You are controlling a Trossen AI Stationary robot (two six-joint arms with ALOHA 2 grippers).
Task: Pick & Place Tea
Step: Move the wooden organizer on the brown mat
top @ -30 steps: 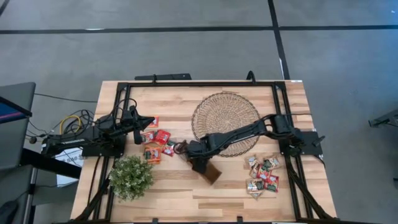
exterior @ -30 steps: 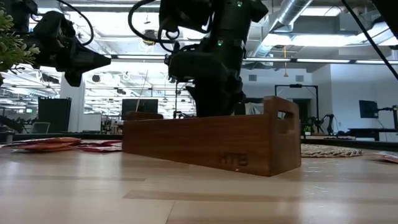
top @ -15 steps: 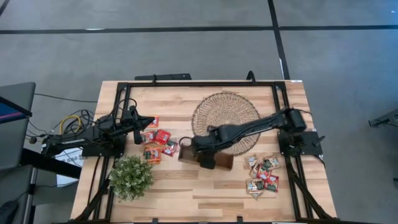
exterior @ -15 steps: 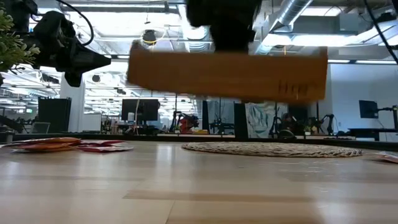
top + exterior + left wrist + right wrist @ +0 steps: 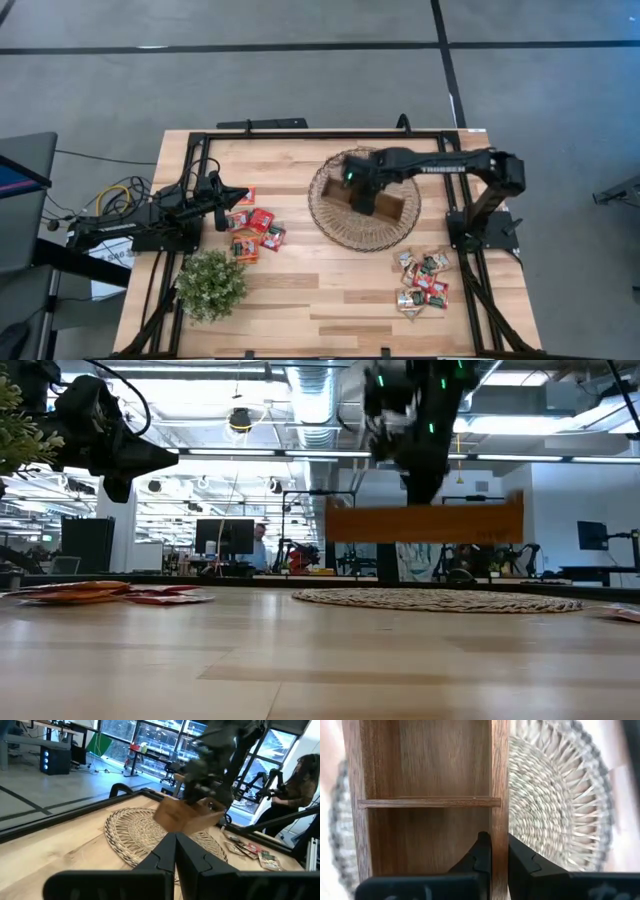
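The tea lies in two heaps of small red, orange and green sachets: one (image 5: 255,232) by my left gripper (image 5: 232,197), one (image 5: 422,280) at the near right. My left gripper (image 5: 175,847) hovers shut and level, holding nothing. My right gripper (image 5: 362,193) points down, shut on the long brown wooden tray (image 5: 392,207). The tray (image 5: 425,520) hangs level above the round woven mat (image 5: 440,600). My right gripper (image 5: 499,851) grips the tray's long side wall (image 5: 499,820), one finger (image 5: 481,852) inside a compartment and the other (image 5: 520,856) outside. The fingers come from above, pointing steeply down, and lie across the wall. The tray is lifted clear of the mat and hangs about level.
The woven mat (image 5: 363,198) lies at the table's far middle. A bushy green potted plant (image 5: 212,285) stands at the near left. A black frame (image 5: 300,135) runs along the table's edges. Bare wood lies between the plant and the right heap.
My right gripper has lifted the tray off the table's middle and carried it up and toward the far right, over the woven mat. The tray has gone from resting on the wood to hanging clear, and it has turned about on the way.
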